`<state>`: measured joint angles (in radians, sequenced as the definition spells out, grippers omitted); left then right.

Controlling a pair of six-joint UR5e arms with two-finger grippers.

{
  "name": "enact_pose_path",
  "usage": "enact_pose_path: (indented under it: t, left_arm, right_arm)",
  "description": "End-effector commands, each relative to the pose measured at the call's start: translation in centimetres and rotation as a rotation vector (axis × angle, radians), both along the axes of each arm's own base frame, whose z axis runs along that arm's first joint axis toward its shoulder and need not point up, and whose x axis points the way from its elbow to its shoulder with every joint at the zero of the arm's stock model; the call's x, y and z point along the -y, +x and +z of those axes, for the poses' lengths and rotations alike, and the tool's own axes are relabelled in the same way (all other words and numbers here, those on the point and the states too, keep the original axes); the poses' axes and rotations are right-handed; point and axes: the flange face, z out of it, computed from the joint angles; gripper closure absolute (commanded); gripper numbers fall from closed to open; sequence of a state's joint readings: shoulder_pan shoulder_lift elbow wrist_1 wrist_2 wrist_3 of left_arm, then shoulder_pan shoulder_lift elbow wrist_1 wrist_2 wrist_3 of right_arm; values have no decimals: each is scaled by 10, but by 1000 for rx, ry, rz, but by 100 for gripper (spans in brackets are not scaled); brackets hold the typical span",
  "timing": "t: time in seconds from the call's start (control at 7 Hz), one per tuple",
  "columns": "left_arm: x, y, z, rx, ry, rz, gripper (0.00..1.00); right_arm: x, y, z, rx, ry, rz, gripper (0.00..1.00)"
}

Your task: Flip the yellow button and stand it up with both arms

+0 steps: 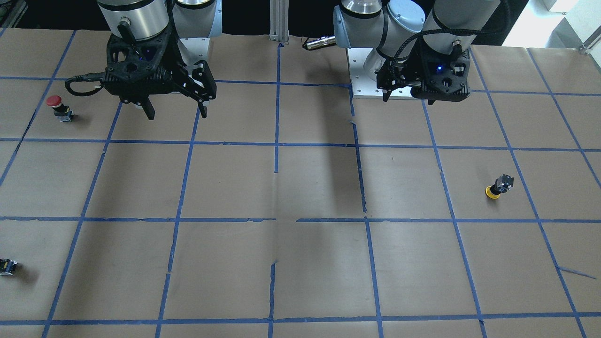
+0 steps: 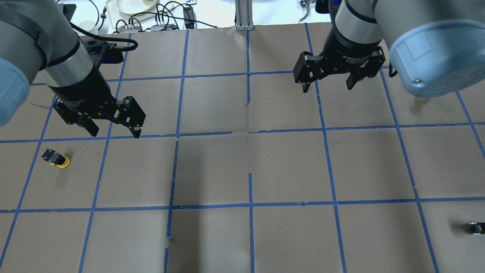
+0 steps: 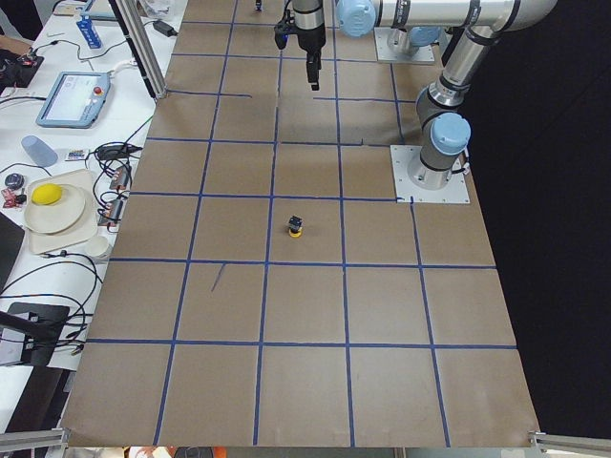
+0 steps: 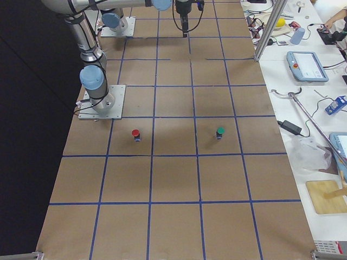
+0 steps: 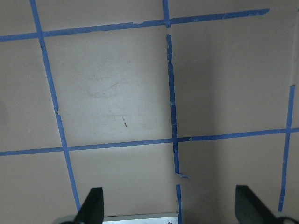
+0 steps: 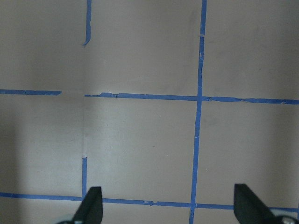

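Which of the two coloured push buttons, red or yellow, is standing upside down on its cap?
The yellow button: its cap touches the table and its black base points up. The red button has its cap on top.

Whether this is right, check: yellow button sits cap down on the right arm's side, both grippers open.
Wrong side: the yellow button sits cap down on the left arm's side, near the left gripper, as the overhead view shows. The right gripper is open too.

yellow button (image 3: 296, 227) | cap down, dark base up | on brown table (image 3: 382, 315)
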<state>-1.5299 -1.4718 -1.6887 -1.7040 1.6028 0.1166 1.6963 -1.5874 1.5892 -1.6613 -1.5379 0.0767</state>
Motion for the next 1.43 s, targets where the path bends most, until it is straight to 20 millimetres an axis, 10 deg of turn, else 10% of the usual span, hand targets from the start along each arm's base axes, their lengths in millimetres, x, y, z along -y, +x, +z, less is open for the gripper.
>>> enact_pose_path:
  t: [0.0,1.29]
  left_arm:
    - [0,0,0,0,0,0,0]
    - [2,4,-8,18,23,7,0]
  right_arm:
    - [0,-1,0,-1,0,0,0]
    - [0,0,0,2,0,-1,0]
